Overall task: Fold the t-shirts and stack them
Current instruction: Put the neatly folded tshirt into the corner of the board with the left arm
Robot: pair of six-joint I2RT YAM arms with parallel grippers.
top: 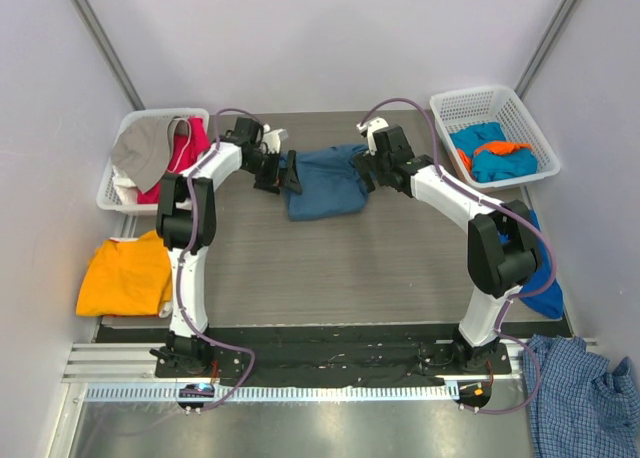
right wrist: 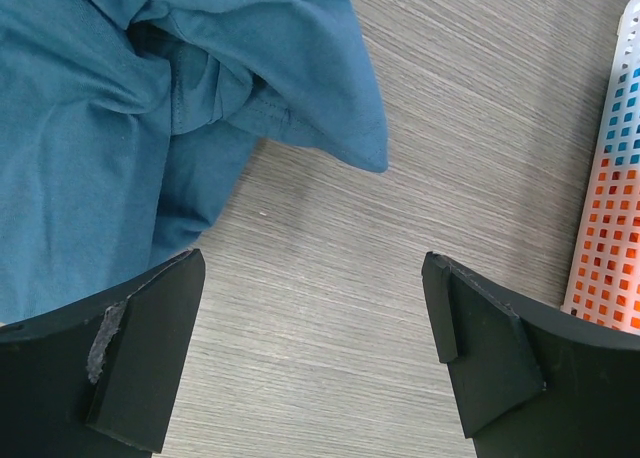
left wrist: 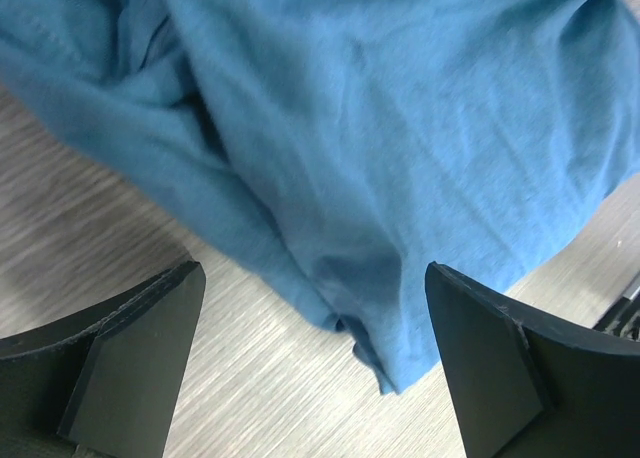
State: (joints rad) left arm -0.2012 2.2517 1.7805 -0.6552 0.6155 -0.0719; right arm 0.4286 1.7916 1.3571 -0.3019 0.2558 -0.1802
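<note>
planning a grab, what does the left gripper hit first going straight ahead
Probably the dark teal t-shirt: its crumpled edge lies just ahead of the left gripper, between its open fingers; depth unclear.

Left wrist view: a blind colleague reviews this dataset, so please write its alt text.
A crumpled teal-blue t-shirt lies on a wood-grain table, one corner pointing down the frame between the two black fingers of the open left gripper.

I see the dark teal-blue soft t-shirt (top: 325, 181) centred on the grey wood-grain table (top: 350, 268), toward the far side.
White mesh plastic basket (top: 165, 113) far left, second white mesh basket (top: 470, 103) far right; bright orange soft t-shirt (top: 125, 275) at the left edge, before the left basket; blue-and-white checked shirt (top: 580, 393) past the near right corner.
</note>
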